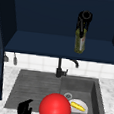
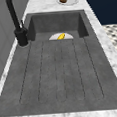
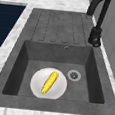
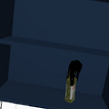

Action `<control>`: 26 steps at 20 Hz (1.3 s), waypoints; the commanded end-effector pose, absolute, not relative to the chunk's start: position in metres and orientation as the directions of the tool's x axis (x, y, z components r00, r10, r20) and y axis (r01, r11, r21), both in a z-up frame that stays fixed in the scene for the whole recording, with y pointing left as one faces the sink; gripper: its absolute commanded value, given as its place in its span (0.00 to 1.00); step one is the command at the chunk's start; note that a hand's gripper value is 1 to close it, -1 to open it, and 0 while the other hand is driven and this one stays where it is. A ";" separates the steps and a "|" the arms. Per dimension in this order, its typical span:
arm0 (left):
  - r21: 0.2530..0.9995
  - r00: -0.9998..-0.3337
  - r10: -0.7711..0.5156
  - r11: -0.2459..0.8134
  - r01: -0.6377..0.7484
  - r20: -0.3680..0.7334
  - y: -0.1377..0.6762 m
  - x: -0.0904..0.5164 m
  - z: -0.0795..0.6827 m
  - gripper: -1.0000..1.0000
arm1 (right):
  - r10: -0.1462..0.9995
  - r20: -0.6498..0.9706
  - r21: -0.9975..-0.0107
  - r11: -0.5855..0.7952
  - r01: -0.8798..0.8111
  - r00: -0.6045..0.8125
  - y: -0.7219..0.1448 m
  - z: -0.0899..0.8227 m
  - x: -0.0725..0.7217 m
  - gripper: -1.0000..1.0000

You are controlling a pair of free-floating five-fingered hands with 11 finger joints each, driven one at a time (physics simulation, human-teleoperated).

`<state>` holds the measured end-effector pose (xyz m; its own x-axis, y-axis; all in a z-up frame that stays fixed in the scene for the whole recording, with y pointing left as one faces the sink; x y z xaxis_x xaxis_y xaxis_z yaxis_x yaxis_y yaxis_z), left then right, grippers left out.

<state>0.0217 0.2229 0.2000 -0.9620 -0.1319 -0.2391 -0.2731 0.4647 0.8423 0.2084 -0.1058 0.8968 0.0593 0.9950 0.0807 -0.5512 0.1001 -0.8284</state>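
Right hand [image 1: 84, 19] grips the top of an olive-green glass bottle [image 1: 80, 42] inside the open dark-blue wall cabinet [image 1: 56, 46].

The fingers are curled down over the bottle's neck, and the bottle hangs upright just above the cabinet's lower shelf. Below the cabinet, the left hand [image 1: 24, 108], fingers curled and holding nothing, hovers at the front edge of the grey sink [image 1: 27, 87]. Beneath the cabinet too, a yellow corn cob [image 3: 50, 82] lies on a white round plate [image 3: 37, 85] in the sink's basin.

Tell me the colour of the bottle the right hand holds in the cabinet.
The bottle, gripped from above by the right hand, is olive green with a pale label; the front view shows it best.
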 end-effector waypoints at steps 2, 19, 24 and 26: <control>0.842 -0.962 -0.132 0.465 -0.273 -0.239 0.223 0.022 0.200 0.50 | 0.987 0.153 -0.841 0.159 -0.518 0.056 -0.111 0.898 0.248 1.00; 0.842 -0.962 -0.132 0.465 -0.273 -0.239 0.223 0.022 0.200 0.50 | 0.989 0.135 -0.845 0.145 -0.514 0.057 -0.114 0.812 0.389 1.00; 0.842 -0.962 -0.132 0.465 -0.273 -0.239 0.223 0.022 0.200 0.50 | 0.985 0.163 -0.848 0.168 -0.503 0.054 -0.122 0.798 0.428 1.00; 0.842 -0.962 -0.132 0.465 -0.273 -0.239 0.223 0.022 0.200 0.50 | 0.986 0.156 -0.845 0.162 -0.510 0.055 -0.123 0.789 0.444 1.00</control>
<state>0.0217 0.2229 0.2000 -0.9620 -0.1319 -0.2391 -0.2731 0.4647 0.8423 0.4208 -0.1199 0.7983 0.0582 0.9903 0.1265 -0.5286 0.1381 -0.8376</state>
